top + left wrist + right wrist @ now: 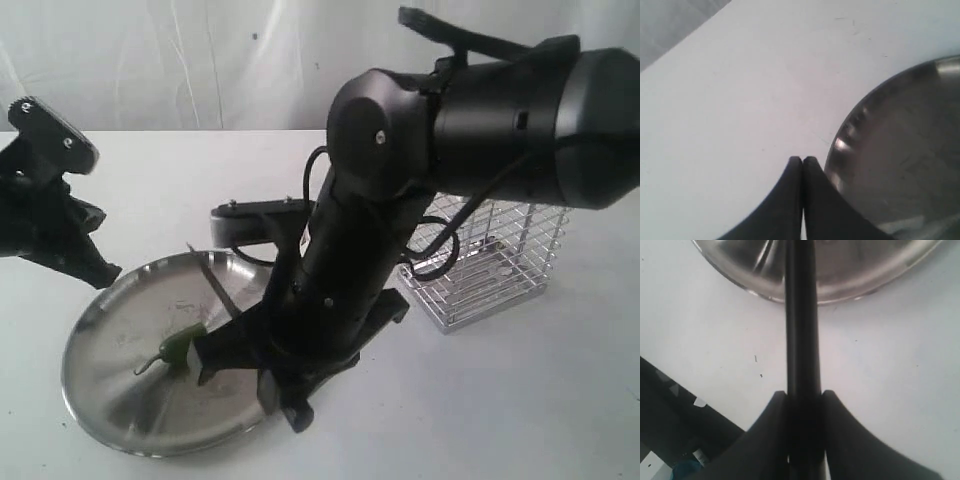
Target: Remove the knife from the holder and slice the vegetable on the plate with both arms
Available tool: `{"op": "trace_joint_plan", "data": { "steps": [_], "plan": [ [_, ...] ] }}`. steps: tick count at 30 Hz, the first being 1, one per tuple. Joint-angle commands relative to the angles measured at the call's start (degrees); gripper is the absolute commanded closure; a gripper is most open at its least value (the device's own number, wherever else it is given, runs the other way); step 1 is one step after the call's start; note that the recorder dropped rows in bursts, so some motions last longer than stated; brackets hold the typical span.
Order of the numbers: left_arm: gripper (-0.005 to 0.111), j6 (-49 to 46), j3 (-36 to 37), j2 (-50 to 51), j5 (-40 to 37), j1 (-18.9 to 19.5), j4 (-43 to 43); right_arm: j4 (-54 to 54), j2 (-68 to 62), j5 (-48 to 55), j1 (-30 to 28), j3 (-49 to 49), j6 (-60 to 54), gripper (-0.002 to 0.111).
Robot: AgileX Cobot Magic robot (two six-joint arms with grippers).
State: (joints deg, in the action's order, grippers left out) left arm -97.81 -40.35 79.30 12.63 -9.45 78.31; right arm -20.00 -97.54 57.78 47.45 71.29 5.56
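The steel plate [110, 400] lies at the front left, with the green chili [180, 345] on it near its middle. My right gripper [228, 345] reaches across to the plate and is shut on the knife's black handle [802, 340]. The dark blade [212, 280] slants up over the plate just behind the chili. In the right wrist view the handle runs out between the fingers [775, 430] towards the plate rim [840, 292]. My left gripper [103, 272] is shut and empty, just outside the plate's far-left rim [840, 150]. Its tips [802, 161] hang over the bare table.
The chrome wire holder [500, 265] stands on the white table to the right, behind the right arm [400, 150], and looks empty. A grey bracket [255, 220] sits on the right arm's wrist. A white backdrop closes the far side.
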Motion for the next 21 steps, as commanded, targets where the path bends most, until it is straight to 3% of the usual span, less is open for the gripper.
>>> {"op": "trace_joint_plan", "data": {
  "steps": [1,7,21],
  "plan": [
    [0.107,12.6,0.4,3.3,-5.3,4.4,2.3,-2.2,-3.6,1.0,1.1,0.3,-1.3,0.108],
    [0.107,20.3,0.4,9.9,-24.8,11.8,3.4,0.1,-5.9,-0.4,3.6,2.2,2.3,0.108],
    [0.107,13.2,0.3,10.4,-33.1,12.4,17.9,6.8,-9.4,-8.1,4.5,2.4,8.6,0.108]
  ]
}}
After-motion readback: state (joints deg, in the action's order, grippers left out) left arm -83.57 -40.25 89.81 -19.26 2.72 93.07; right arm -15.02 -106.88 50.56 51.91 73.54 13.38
